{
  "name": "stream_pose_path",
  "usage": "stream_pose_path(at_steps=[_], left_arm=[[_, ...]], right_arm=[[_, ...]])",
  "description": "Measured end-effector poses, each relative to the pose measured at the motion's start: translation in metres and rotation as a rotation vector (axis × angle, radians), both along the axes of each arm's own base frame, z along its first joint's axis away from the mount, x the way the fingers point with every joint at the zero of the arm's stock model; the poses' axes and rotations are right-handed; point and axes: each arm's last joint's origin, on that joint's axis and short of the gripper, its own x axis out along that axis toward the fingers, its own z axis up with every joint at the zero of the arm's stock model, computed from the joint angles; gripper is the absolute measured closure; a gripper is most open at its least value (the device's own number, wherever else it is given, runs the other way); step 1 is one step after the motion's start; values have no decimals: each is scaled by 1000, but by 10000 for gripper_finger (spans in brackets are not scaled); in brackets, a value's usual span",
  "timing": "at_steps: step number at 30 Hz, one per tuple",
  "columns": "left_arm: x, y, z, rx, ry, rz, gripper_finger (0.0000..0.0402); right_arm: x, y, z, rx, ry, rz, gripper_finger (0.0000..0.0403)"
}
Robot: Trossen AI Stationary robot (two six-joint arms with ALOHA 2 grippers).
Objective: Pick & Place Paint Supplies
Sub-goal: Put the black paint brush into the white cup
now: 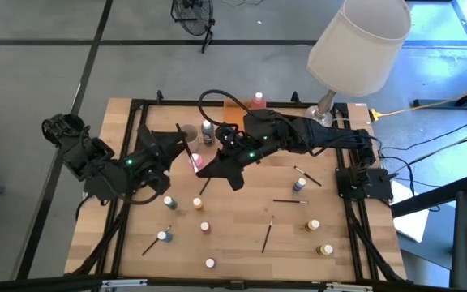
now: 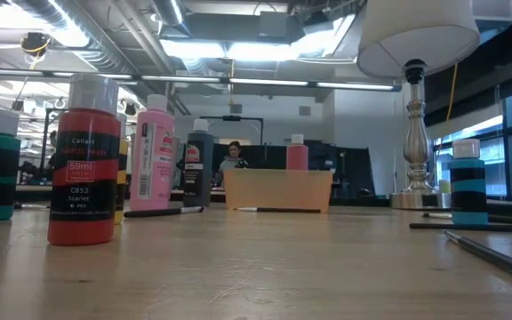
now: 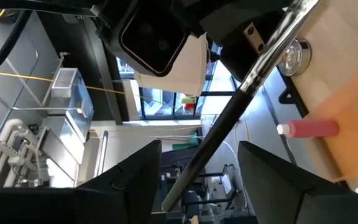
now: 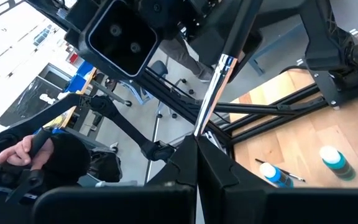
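Clamping shut on a thin dark paintbrush (image 4: 213, 93) with the right gripper (image 4: 196, 142), fingers pressed together on the metal ferrule end and the handle pointing away from the tips, raised above the middle of the table (image 1: 242, 251). Meeting it head-on with the left gripper (image 3: 199, 146), fingers spread wide on either side of the same paintbrush (image 3: 229, 118), with a gap showing on each side of the handle. Just below and in front of the two meeting claws, on the wood: tiny white-capped paint pots (image 1: 197, 203) scattered in a loose band, two blue ones (image 4: 275, 174) among them in the right wrist view. Lying among those pots, a little farther from the claws: loose paintbrushes (image 1: 267, 235), flat and well apart from one another. Just behind the left gripper, near the back of the table: a small grey cup (image 1: 189, 131) and, beside it, a dark bottle (image 1: 207, 130) standing upright. Farther back behind the right gripper: a translucent orange tray (image 1: 233, 105) with a pink bottle (image 1: 258, 100) at its far side. Farthest off, beyond the right arm at the back corner: a lamp (image 1: 359, 40) with a pale shade on a metal stem.
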Motion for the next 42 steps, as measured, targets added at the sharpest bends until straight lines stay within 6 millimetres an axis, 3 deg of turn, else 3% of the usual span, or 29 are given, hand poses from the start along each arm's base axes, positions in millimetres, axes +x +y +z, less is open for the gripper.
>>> stream_pose_path(at_steps=[13, 32, 42], left_arm=[[10, -2, -5, 56, 60, 2, 197], [14, -5, -12, 59, 87, -9, 378], [19, -9, -19, 88, 124, 0, 379]], right_arm=[[0, 0, 0, -2, 5, -3, 403], [-1, 0, 2, 3, -11, 7, 403], [-1, 2, -1, -69, -25, 28, 377]])
